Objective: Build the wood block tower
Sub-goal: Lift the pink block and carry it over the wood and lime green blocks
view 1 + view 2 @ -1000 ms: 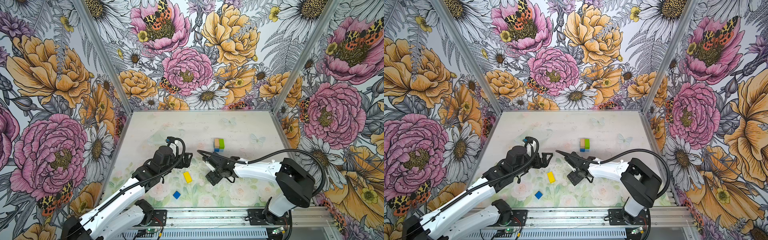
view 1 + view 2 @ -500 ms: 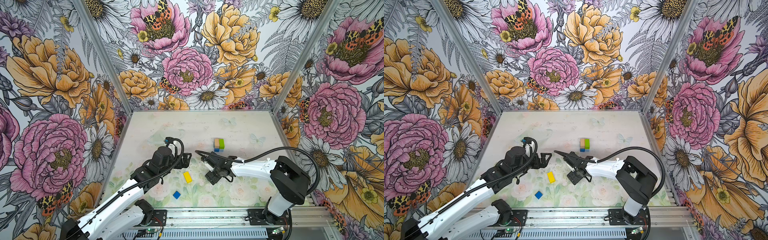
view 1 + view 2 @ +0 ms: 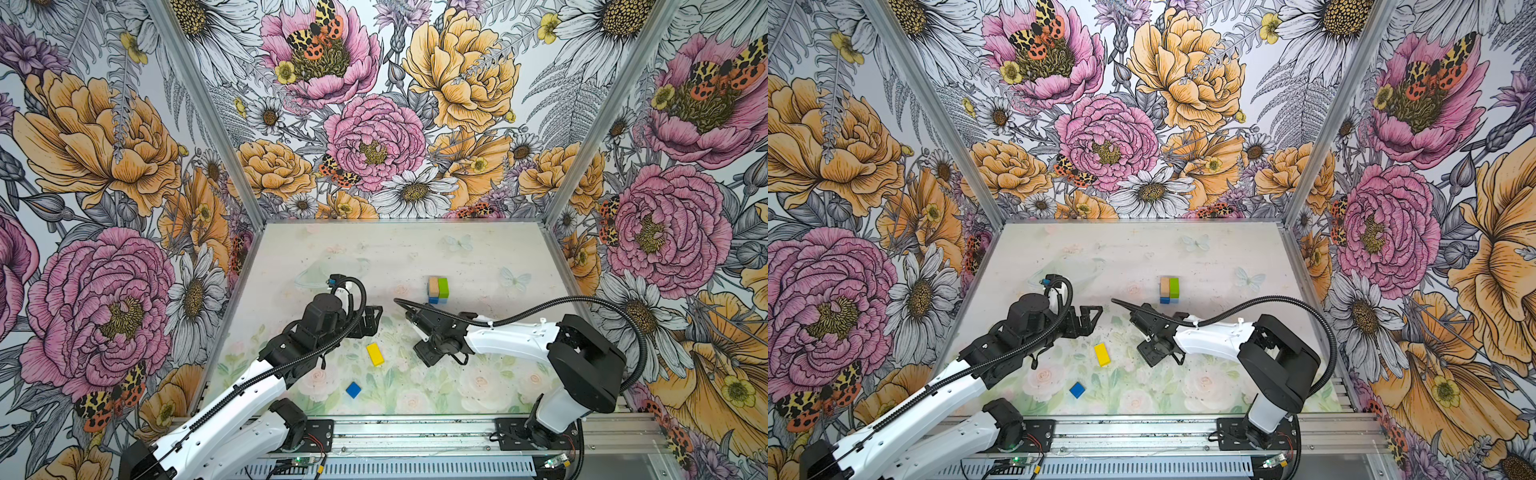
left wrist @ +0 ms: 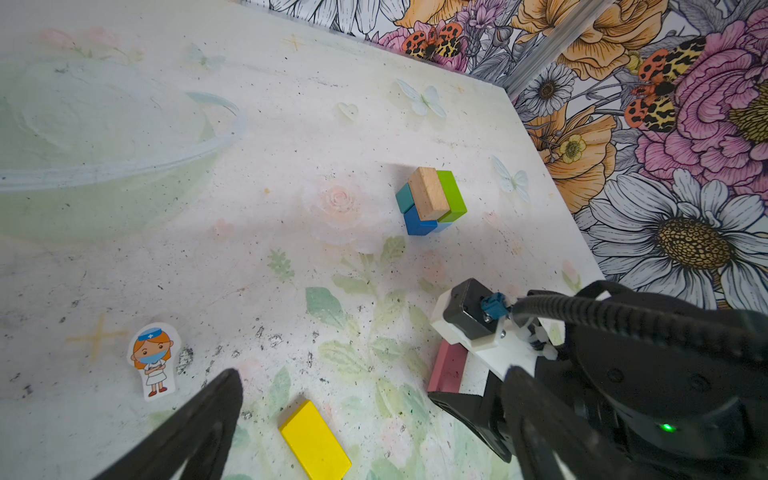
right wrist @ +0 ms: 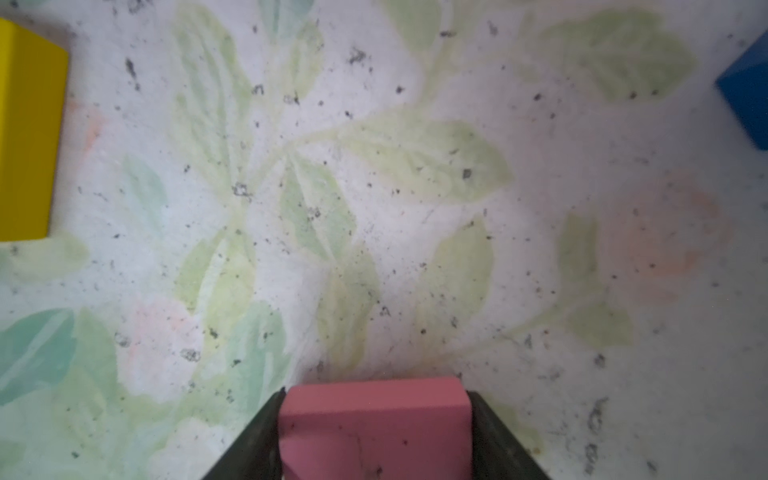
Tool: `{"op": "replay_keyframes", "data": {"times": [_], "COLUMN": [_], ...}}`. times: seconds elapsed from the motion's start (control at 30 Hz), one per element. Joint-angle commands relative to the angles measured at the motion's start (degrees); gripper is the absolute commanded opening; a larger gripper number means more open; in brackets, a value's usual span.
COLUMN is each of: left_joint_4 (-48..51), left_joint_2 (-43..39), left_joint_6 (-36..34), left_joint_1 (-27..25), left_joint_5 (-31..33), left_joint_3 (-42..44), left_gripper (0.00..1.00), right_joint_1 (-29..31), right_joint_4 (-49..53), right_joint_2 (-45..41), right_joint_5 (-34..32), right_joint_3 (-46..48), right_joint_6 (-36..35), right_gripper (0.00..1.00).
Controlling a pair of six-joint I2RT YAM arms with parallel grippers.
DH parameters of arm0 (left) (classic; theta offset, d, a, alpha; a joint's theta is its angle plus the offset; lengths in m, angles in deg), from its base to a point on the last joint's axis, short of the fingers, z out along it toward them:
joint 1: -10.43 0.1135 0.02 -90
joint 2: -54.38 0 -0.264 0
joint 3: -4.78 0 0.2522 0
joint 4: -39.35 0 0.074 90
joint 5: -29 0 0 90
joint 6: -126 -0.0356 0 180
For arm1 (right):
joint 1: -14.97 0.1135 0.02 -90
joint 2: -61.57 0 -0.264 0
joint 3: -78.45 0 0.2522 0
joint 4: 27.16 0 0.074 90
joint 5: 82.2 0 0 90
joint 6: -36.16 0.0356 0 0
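- Using the stack [image 3: 438,289] as my reference point: it's a tan brick [image 4: 428,193] and a green brick [image 4: 451,195] lying side by side on a layer of blue-ish cubes [image 4: 417,222], out on the desk [image 3: 374,249].
- The pink brick [image 4: 446,368] lies flat on the desk, on the robot side of the stack and clear of it.
- The right claw [image 5: 376,394] is down over it, narrowed about halfway. The pads look flush on both ends of the brick, so I'd call it gripped but not lifted.
- The left claw [image 3: 371,321] is spread wide with nothing in it, off to the left-arm side of the stack.
- The yellow brick [image 3: 375,354] and the loose blue cube [image 3: 353,390] sit further from the stack than the pink one, with the cube furthest.
- Handling is my guess: it's small painted wood, so light and rigid, and it won't squash. The paint looks smooth though, so it could twist if pinched off-centre.
- Best hold is across the width near mid-length. The wrist view shows only one long side, so I can't tell how centred this grip is.
- The stack looks light too, so a bump on set-down would probably shove it.
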Motion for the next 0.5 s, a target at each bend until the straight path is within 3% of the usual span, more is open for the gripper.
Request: {"op": "replay_keyframes", "data": {"times": [0.0,0.27,0.47], "left_joint_4": [0.54,1.08,1.72], "left_joint_2": [-1.2,-2.34,-3.82], "left_joint_6": [0.01,-0.83,-1.23], "left_joint_1": [0.35,0.57,1.15], "left_joint_5": [1.1,1.01,1.06], "left_joint_3": [0.36,-0.05,0.36], "left_gripper": [0.99,0.99,0.99], "right_joint_1": [-0.13,-1.08,-3.87], "right_joint_4": [0.79,6.56,14.53], "right_joint_2": [-3.79,-6.92,-6.86], "right_joint_5": [-2.77,-5.87,-12.17], "right_joint_3": [0.15,-3.5,-11.13], "right_joint_6": [3.11,5.98,8.93], "right_gripper": [0.53,0.52,0.51]}}
